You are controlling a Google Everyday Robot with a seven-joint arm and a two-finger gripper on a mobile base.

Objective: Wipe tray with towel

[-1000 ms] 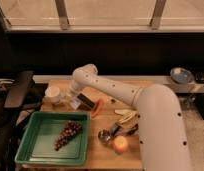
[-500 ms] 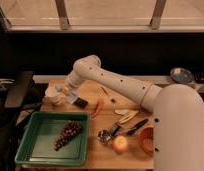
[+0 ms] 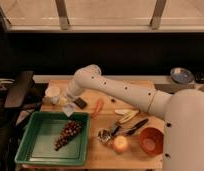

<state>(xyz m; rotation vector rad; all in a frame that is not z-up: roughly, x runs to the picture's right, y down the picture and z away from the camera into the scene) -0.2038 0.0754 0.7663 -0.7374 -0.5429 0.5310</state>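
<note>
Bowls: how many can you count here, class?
2: orange bowl at the table's front right; grey bowl on the far-right counter. The arm may hide others. Gripper holds towel over tray's far edge.

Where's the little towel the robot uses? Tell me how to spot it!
Find the large green rectangular plastic tray at the front left of the wooden table. Just over its far rim, right under the robot's gripper, is the small pale bluish-grey cloth towel. It is a pale scrap of cloth, unlike the round white cup further back and the dark grapes in the tray.
</note>
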